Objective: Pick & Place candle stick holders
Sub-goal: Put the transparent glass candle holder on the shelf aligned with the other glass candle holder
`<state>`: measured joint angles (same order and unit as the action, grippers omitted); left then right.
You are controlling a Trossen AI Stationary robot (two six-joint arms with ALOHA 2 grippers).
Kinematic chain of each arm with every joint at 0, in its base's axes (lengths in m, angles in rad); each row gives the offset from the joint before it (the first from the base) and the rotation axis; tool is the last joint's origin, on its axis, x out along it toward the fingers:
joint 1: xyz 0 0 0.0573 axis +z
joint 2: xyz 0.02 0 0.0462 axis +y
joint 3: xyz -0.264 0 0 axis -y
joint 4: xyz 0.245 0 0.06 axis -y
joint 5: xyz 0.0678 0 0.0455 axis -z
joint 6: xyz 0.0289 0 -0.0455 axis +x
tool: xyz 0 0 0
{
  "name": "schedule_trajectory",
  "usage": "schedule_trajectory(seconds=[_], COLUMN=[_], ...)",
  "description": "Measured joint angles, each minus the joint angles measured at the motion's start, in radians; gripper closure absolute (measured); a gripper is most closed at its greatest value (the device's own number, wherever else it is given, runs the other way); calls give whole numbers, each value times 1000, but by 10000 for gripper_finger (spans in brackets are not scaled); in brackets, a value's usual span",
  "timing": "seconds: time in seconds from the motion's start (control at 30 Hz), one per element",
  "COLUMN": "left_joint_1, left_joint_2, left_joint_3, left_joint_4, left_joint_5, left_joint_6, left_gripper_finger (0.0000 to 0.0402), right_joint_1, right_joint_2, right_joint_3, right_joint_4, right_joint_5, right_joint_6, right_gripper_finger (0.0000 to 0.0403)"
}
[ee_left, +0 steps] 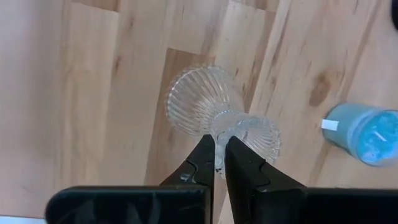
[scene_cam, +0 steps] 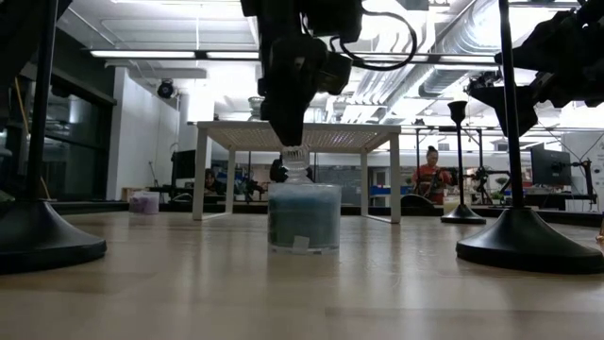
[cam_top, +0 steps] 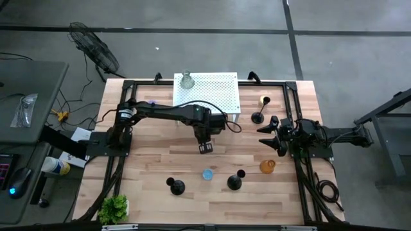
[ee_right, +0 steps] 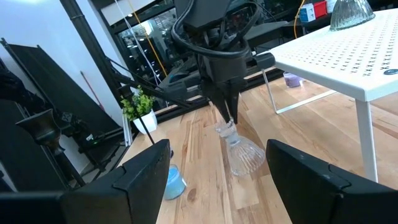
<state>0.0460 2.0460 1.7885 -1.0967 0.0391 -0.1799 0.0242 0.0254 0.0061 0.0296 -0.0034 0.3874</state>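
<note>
Ribbed clear glass holder in left hand

left end effector clamped, right end effector spread

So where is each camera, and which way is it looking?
High view: above the table, looking straight down; both arms show, the left gripper mid-table, the right gripper waiting at the table's right side.
Low view: at tabletop height, looking across at the blue cup.
Left wrist view: looks down past shut fingers holding the clear ribbed glass holder.
Right wrist view: looks past its open fingers at the left arm.
Both wrist views share that holder and the blue cup.
</note>
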Motion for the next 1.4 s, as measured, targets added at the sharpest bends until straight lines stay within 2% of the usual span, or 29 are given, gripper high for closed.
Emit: schedule_trajectory(seconds=[0.1, 0.33, 0.47, 0.87, 1.03, 1.2, 1.3, 1.4], left_joint_1=[0, 1, 1, -1, -23, -85, -135, -186], left_joint_2=[2, 6, 6, -28, -85, -144, -195, -263], left_joint_3=[-1, -5, -4, 0, 0, -7, -58, -172], left_joint_4=[13, 11, 12, -2, -19, -37, 8, 143], left_joint_5=[-24, -72, -77, -82, -141, -249, -295, -332], left_joint_6=[18, 57, 57, 40, -24, -150, -222, -312], left_gripper_finger=[380, 299, 274, 269, 269, 268, 268, 268], right_joint_1=[0, 0, 0, 0, 0, 0, 0, 0], right_joint_2=[0, 0, 0, 0, 0, 0, 0, 0], right_joint_3=[0, 0, 0, 0, 0, 0, 0, 0], right_joint_4=[0, 0, 0, 0, -1, -2, -2, -2], right_joint_5=[0, 0, 0, 0, 0, 0, 0, 0], right_joint_6=[0, 0, 0, 0, 0, 0, 0, 0], right_gripper_finger=[143, 143, 143, 143, 143, 143, 143, 143])
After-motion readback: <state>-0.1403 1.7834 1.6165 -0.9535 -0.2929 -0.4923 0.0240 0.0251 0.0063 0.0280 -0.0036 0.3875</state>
